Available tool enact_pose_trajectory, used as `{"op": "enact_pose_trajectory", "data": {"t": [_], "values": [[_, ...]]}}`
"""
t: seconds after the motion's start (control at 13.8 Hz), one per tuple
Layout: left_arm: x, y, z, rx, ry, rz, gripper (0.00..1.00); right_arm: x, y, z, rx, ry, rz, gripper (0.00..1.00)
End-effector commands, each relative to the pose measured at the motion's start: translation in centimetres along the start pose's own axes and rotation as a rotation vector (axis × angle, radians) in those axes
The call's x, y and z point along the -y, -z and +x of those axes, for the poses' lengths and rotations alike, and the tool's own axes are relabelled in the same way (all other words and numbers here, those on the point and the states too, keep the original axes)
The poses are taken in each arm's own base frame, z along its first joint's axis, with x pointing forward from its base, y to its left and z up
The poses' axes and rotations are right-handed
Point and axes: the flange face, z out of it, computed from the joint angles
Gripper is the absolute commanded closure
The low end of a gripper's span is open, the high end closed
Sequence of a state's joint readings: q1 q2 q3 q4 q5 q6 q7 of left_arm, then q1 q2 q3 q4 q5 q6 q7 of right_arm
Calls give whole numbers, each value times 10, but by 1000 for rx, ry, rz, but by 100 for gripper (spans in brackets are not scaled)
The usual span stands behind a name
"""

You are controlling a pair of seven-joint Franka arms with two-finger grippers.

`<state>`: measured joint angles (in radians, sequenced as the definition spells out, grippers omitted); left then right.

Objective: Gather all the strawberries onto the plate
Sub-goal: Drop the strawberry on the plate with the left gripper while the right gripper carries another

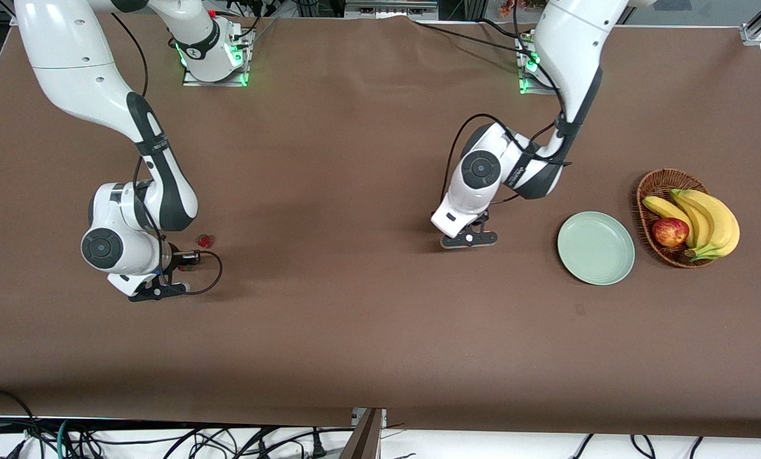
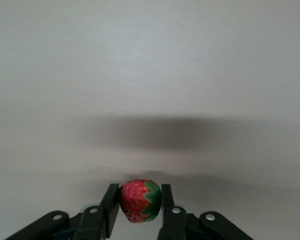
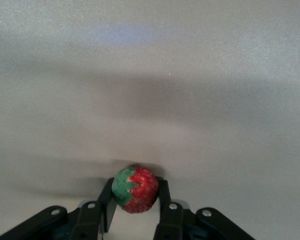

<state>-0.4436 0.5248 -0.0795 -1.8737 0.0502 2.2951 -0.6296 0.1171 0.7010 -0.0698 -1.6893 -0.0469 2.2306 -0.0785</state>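
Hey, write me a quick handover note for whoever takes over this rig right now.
Left gripper: shut on a strawberry, over bare table between the arms, not yet at the plate.
Right gripper: shut on a second strawberry, over the right arm's end of the table.
Third strawberry: lies on the table beside the right gripper.
Done: two berries gripped; none in the plate.
Left: carry both to the plate, then fetch the third.
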Motion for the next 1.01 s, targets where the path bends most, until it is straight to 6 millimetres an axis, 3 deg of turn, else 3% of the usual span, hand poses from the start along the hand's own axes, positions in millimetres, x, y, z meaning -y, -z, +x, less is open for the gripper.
{"op": "enact_pose_trajectory", "data": {"t": [0.0,0.07,0.22,0.36,0.51,0.65,0.8,0.94], "values": [[72,56,26,78,-113,55,87,-1,7,-8,-11,12,10,75],[95,64,38,116,-171,60,87,-1,9,-7,-16,10,11,75],[142,66,55,161,-261,51,87,2,35,8,-68,-5,27,75],[190,63,70,169,-380,50,87,27,58,25,-123,-8,68,75],[223,52,78,186,-491,81,87,56,64,41,-156,-58,128,75],[264,36,86,211,-562,163,85,120,70,46,-161,-128,141,75],[291,17,93,212,-646,192,85,184,75,50,-182,-246,156,75],[323,0,98,182,-706,169,84,267,78,41,-198,-321,176,75]]}}
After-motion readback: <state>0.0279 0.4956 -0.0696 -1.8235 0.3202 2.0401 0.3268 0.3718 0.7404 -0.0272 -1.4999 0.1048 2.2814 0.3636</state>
